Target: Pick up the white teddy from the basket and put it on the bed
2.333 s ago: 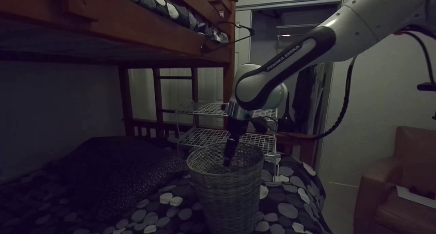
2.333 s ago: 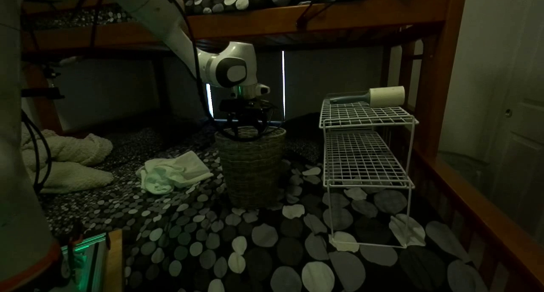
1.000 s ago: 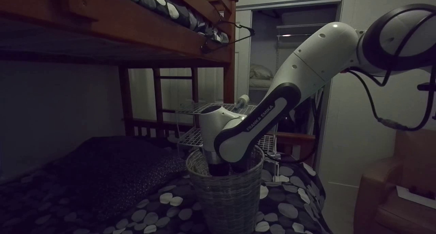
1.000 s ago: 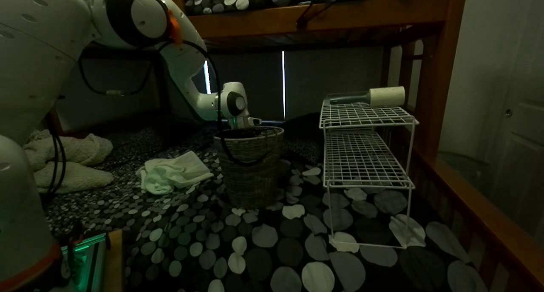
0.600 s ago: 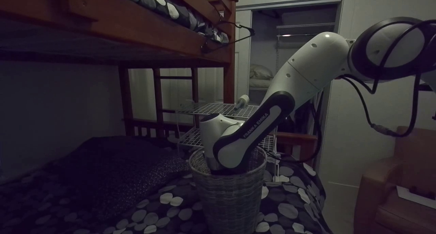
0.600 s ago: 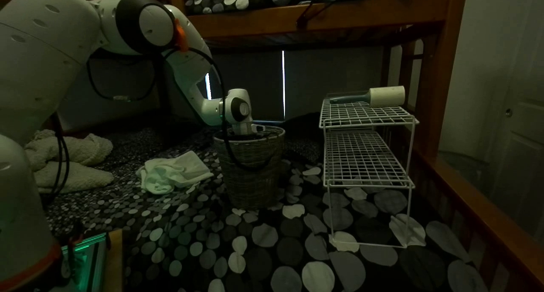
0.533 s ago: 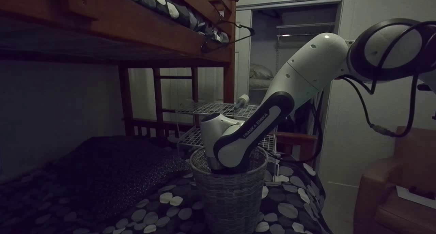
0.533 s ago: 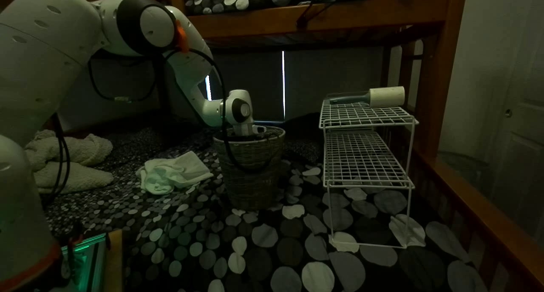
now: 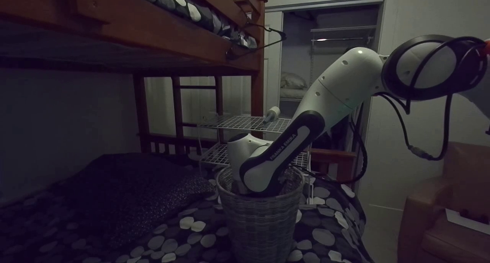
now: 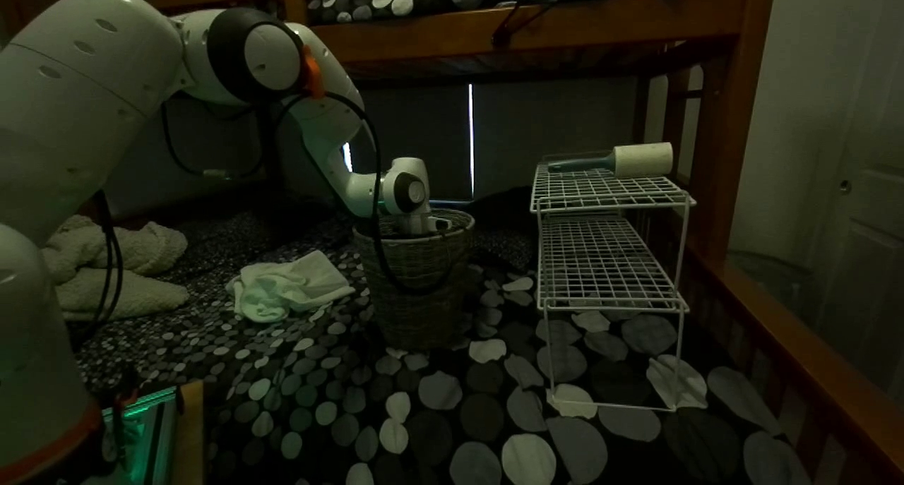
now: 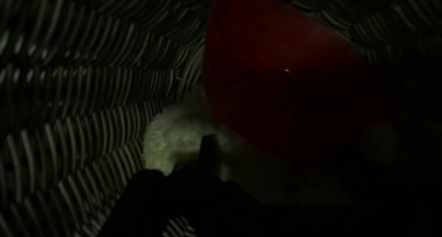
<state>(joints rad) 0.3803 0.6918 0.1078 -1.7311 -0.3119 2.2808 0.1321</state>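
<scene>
One white robot arm (image 10: 92, 111) stands at the far left in an exterior view, reaching rightward into the lower bunk of the brown wooden bed (image 10: 424, 40). Partly behind it lies a cream fleecy blanket (image 10: 134, 252); next comes a crumpled white cloth (image 10: 293, 284) on the dotted bedding (image 10: 438, 393). Right of the cloth the basket (image 10: 417, 294) stands upright, and in both exterior views the arm's end is inside its mouth. The wrist view, very dark, shows the white teddy (image 11: 165, 137) inside the basket, near the woven wall, with the gripper (image 11: 212, 157) in silhouette in front of it; whether the gripper is spread or clenched on the teddy, I cannot tell. A smooth red object (image 11: 269, 57) overlaps the teddy on the right. Well to the right of the basket, a white wire rack (image 10: 600, 252) bears a pale-headed roller (image 10: 643, 160) lying on its top shelf. A pale door (image 10: 840, 259) shows at the far right.
</scene>
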